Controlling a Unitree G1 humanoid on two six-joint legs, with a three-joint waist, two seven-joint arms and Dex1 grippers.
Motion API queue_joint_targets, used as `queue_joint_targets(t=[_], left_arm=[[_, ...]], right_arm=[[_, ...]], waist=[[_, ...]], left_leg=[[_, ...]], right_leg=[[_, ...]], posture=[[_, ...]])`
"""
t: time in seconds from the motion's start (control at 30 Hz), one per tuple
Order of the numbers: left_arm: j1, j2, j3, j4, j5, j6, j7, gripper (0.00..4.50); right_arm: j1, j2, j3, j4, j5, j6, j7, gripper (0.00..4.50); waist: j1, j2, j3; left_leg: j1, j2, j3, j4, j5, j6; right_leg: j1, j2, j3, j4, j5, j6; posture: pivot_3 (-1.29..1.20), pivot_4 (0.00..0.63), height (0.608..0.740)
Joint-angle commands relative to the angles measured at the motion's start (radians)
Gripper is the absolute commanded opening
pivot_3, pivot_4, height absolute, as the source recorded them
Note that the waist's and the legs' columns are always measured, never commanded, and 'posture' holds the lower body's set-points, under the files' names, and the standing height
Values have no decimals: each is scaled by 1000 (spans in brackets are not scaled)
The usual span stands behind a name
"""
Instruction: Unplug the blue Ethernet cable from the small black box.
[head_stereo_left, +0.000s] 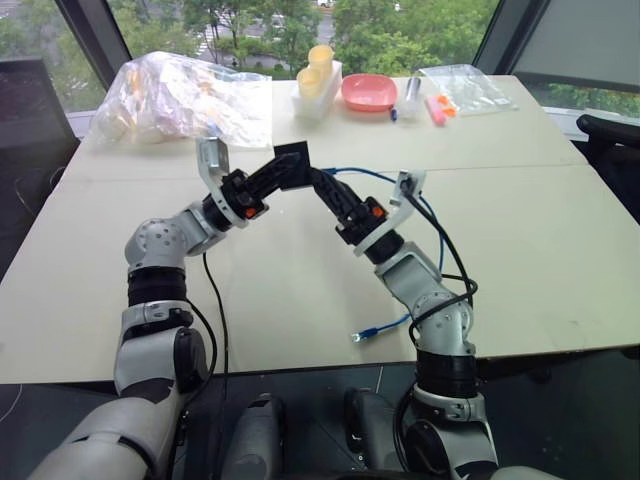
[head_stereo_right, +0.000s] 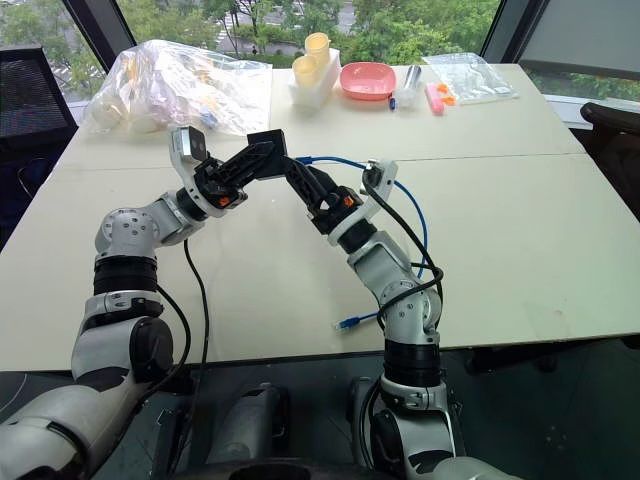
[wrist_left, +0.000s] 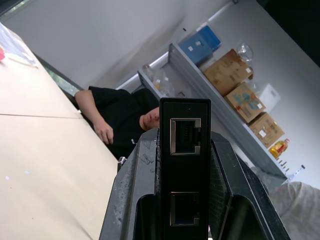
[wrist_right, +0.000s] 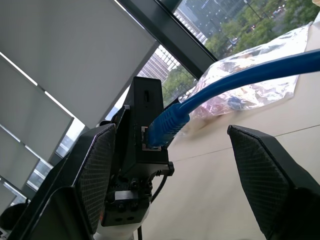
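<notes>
My left gripper (head_stereo_left: 283, 173) is shut on the small black box (head_stereo_left: 293, 167) and holds it up above the table. In the left wrist view the box (wrist_left: 184, 165) stands between the fingers (wrist_left: 132, 200), showing two empty ports. The blue Ethernet cable (wrist_right: 240, 75) is plugged into another side of the box (wrist_right: 145, 120). My right gripper (wrist_right: 172, 131) is open; its fingers (wrist_right: 95, 170) flank the plug without touching it. The cable (head_stereo_left: 362, 173) arcs over my right wrist and hangs down. Its loose end (head_stereo_left: 366, 333) lies near the table's front edge.
At the back of the table (head_stereo_left: 540, 230) lie a crumpled clear plastic bag (head_stereo_left: 180, 95), yellow cups in a white holder (head_stereo_left: 318, 72), a pink bowl (head_stereo_left: 368, 92) and a small clear bag (head_stereo_left: 465, 88). A person in black (wrist_left: 120, 115) sits to the side of the table.
</notes>
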Motion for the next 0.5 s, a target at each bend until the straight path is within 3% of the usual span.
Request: queue_joint_targets(t=[0.03, 0.17, 0.5], left_arm=[[1, -2, -2, -41, -30, -1, -1, 530], [4, -2, -4, -42, -31, -2, 1, 530], [23, 28, -11, -46, -30, -11, 4, 530]], right_arm=[[-5, 16, 27, -21, 22, -15, 20, 1984], [-5, 16, 34, -15, 23, -17, 22, 24], [-9, 14, -1, 2, 26, -50, -16, 24]], waist=[[0, 0, 0], [0, 0, 0], [0, 0, 0]], left_leg=[[0, 0, 0, 0, 0, 0], [0, 0, 0, 0, 0, 0], [0, 0, 0, 0, 0, 0]], right_leg=[[0, 0, 0, 0, 0, 0], [0, 0, 0, 0, 0, 0], [0, 0, 0, 0, 0, -1]], posture=[[0, 150, 740], [0, 150, 740], [0, 150, 740]])
